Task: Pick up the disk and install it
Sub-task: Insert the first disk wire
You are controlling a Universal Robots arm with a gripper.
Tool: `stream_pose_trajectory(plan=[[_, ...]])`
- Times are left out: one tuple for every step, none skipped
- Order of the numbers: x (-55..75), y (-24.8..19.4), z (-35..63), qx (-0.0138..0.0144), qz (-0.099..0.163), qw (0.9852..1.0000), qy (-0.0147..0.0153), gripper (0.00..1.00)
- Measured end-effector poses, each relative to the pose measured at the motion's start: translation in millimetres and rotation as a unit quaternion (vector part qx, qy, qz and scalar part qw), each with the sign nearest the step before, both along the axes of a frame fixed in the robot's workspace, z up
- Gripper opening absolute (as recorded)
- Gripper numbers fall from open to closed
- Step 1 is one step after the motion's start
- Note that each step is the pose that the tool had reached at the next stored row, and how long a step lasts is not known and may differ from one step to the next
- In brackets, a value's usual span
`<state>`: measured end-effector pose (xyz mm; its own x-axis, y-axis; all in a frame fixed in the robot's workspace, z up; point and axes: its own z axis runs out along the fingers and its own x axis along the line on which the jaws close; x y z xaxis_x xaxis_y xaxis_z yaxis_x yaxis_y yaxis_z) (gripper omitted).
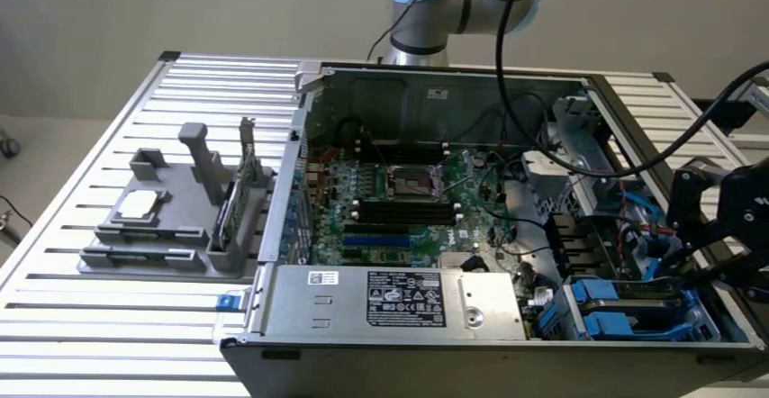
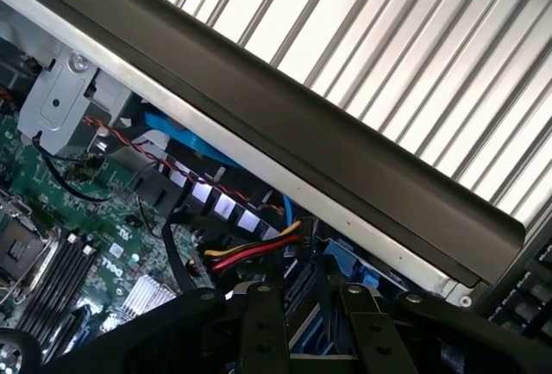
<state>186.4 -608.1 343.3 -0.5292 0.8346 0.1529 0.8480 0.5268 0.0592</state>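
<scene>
My black gripper [image 1: 694, 270] hangs over the drive bay in the near corner of the open computer case [image 1: 420, 353], at the exterior view's right. Right under it the disk [image 1: 643, 288] stands on edge in the bay, a dark slab with its blue carrier frame below and beside it. In the wrist view the gripper [image 2: 310, 327] has its two black fingers on either side of a grey-blue edge of the disk [image 2: 304, 301], and a piece of blue carrier [image 2: 341, 260] shows just beyond. The gripper is part open.
Black cables [image 1: 625, 159] loop over the case toward the gripper. The motherboard [image 1: 397, 200] and silver power supply [image 1: 402, 299] fill the case. A grey fixture [image 1: 168, 227] holding parts stands on the slatted table [image 1: 108, 326]. The dark case wall [image 2: 302, 141] runs close by.
</scene>
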Motion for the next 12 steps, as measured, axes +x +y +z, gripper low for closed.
stream_pose_trajectory(plan=[[0.0, 0.2, -0.4, 0.0004, 0.000, 1.0000, 0.0000, 0.30], [0.0, 0.4, -0.8, 0.0010, 0.000, 1.0000, 0.0000, 0.30], [0.0, 0.6, -1.3, 0.0016, 0.000, 1.0000, 0.0000, 0.30], [0.0, 0.8, -1.8, 0.0022, 0.000, 1.0000, 0.0000, 0.30], [0.1, 0.8, -2.2, 0.0027, 0.000, 1.0000, 0.0000, 0.30], [0.4, 0.9, -2.6, 0.0031, 0.000, 1.0000, 0.0000, 0.30], [0.6, 1.1, -2.9, 0.0033, 0.000, 1.0000, 0.0000, 0.30], [0.9, 1.2, -3.1, 0.0035, 0.000, 1.0000, 0.0000, 0.30], [1.2, 1.4, -3.4, 0.0037, 0.000, 1.0000, 0.0000, 0.30], [1.6, 1.5, -3.6, 0.0038, 0.000, 1.0000, 0.0000, 0.30], [2.1, 1.6, -3.8, 0.0041, 0.000, 1.0000, 0.0000, 0.30], [2.5, 1.8, -4.1, 0.0044, 0.000, 1.0000, 0.0000, 0.30]])
